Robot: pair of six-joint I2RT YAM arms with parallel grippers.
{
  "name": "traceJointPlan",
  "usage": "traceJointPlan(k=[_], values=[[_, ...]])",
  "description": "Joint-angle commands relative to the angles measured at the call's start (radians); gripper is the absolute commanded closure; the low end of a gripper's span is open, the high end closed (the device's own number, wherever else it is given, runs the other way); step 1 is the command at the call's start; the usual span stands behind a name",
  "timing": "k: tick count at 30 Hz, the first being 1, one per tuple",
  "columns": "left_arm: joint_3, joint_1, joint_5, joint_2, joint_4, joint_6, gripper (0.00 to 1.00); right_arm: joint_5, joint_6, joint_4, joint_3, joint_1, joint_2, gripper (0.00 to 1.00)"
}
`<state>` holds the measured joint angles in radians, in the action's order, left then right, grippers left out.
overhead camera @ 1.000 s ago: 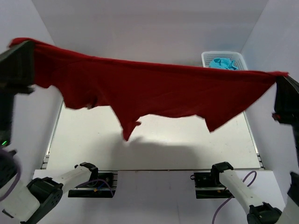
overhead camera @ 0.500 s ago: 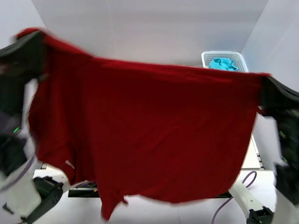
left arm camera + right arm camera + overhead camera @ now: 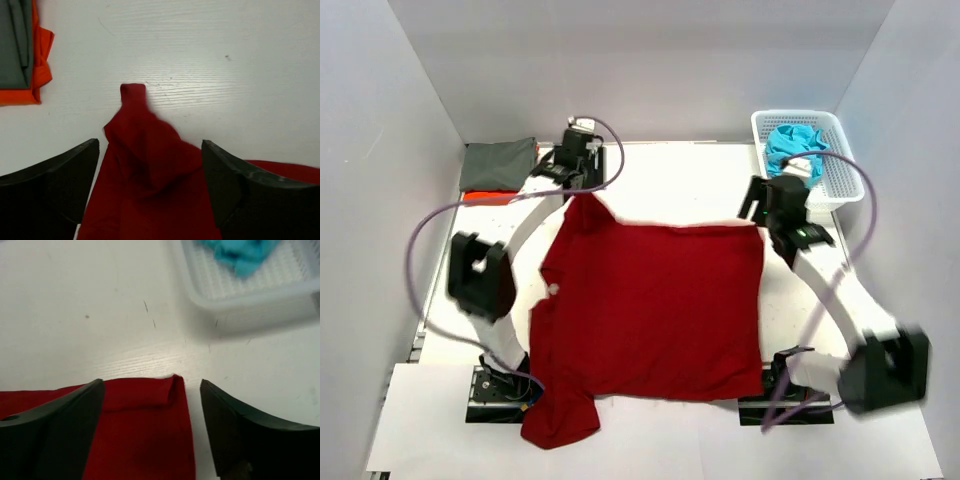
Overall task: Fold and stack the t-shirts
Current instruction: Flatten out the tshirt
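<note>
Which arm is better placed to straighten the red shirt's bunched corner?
Left: the left gripper hangs open over the red shirt's bunched corner; the right gripper is over the flatter one.

Left arm (image 3: 480,275) and right arm (image 3: 835,285) both stretched forward, elbows bent outward. Left gripper (image 3: 150,145): jaws apart, tilted downward. Right gripper (image 3: 151,385): jaws wide apart, tilted downward.

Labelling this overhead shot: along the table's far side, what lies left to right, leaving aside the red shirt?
The grey-green shirt → left gripper → right gripper → white basket holding turquoise shirts.
</note>
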<state>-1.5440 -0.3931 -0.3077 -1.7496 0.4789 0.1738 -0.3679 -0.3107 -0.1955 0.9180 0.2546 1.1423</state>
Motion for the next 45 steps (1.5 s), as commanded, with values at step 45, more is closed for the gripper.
traceJointPlan(k=[45], values=[[0.096,0.203,0.174,-0.306,0.108,0.306,0.00,0.250,-0.162,-0.235,0.361,-0.027,0.818,0.10]])
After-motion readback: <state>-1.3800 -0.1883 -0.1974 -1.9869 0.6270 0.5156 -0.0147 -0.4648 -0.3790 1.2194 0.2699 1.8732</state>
